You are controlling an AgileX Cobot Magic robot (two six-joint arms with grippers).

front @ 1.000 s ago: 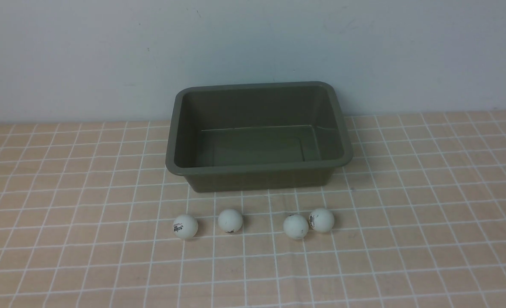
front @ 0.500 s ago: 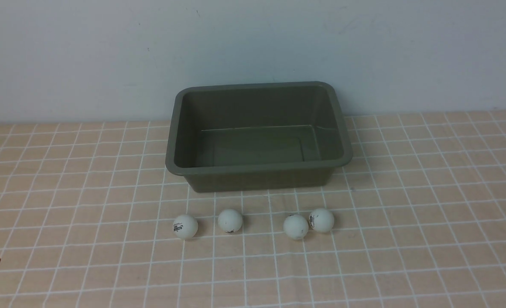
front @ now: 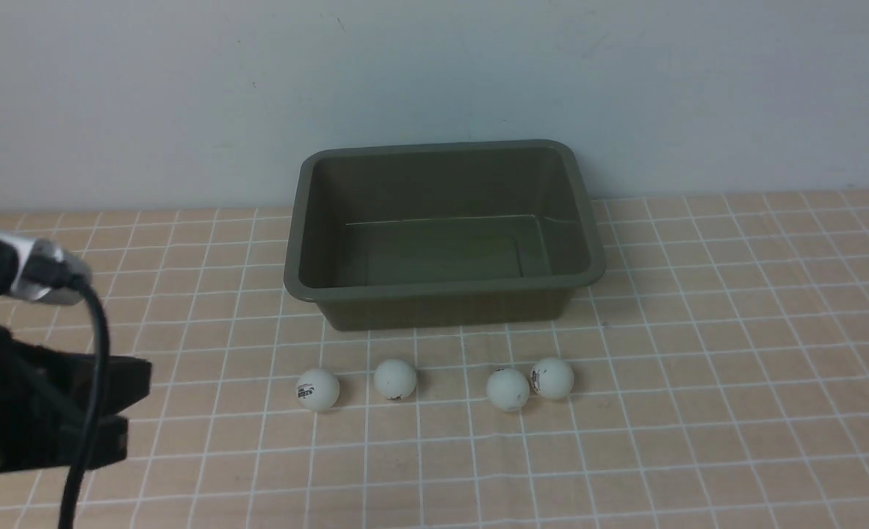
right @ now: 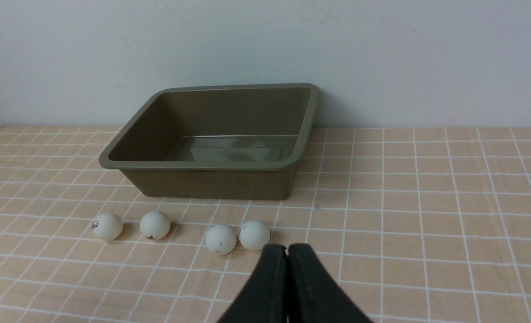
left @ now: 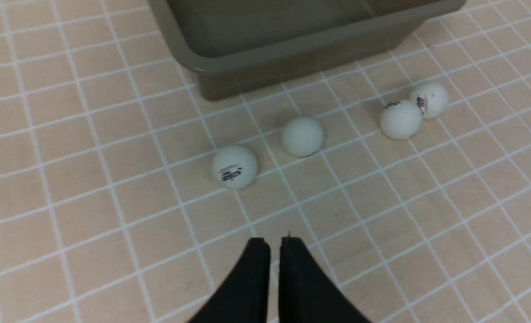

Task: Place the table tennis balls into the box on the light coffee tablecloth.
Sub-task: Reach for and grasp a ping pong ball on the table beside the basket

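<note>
Several white table tennis balls lie in a row on the light coffee tablecloth (front: 698,367), just in front of the olive-green box (front: 441,290). The leftmost ball (front: 317,389) has black print, its neighbour (front: 395,378) sits close by, and the last two (front: 507,389) (front: 552,378) touch. The box holds nothing. My left gripper (front: 136,411) hangs at the left, well short of the leftmost ball (left: 234,166). In the left wrist view the left gripper (left: 274,242) shows a thin gap and holds nothing. My right gripper (right: 287,246) is shut and empty, high above the table.
A plain pale wall (front: 434,73) rises directly behind the box. The left arm's black cable (front: 96,353) loops down over its wrist. The checked cloth stretches to both sides of the box and towards me.
The left arm has swung in from the lower left corner, up and to the right, towards the balls. Its fingers have parted slightly. Balls and box have not moved.
</note>
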